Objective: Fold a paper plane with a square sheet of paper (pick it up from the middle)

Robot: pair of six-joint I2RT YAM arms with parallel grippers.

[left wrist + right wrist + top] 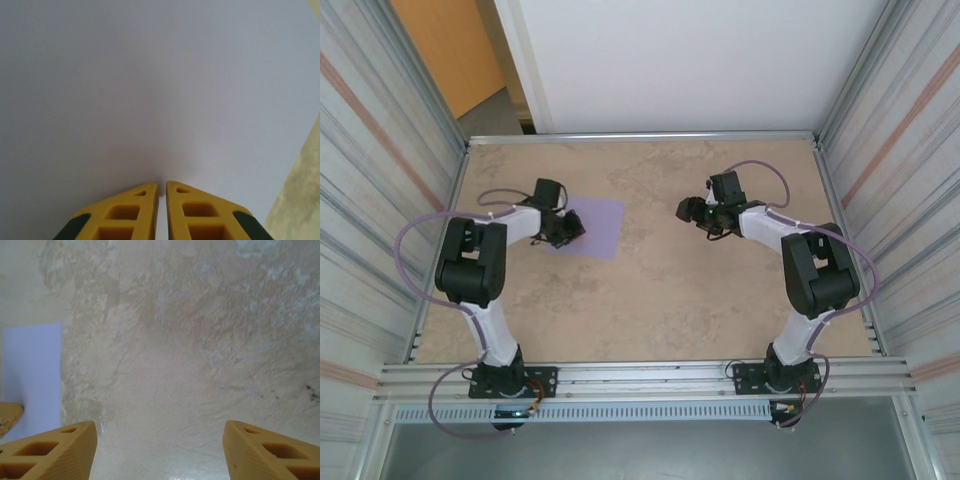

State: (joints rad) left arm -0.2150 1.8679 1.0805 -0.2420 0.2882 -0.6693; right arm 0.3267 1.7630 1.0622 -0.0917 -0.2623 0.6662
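Both elbows raised, left claw [569, 229] over sheet [604, 227]

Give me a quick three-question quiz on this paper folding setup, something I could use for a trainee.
1. True or false: the square sheet of paper is already folded into a plane.
2. Which stand wide apart, the left fingers or the right fingers?
3. The right fingers are above: A) bare table; B) the sheet; C) a cup.
Key: 1 false; 2 the right fingers; 3 A.
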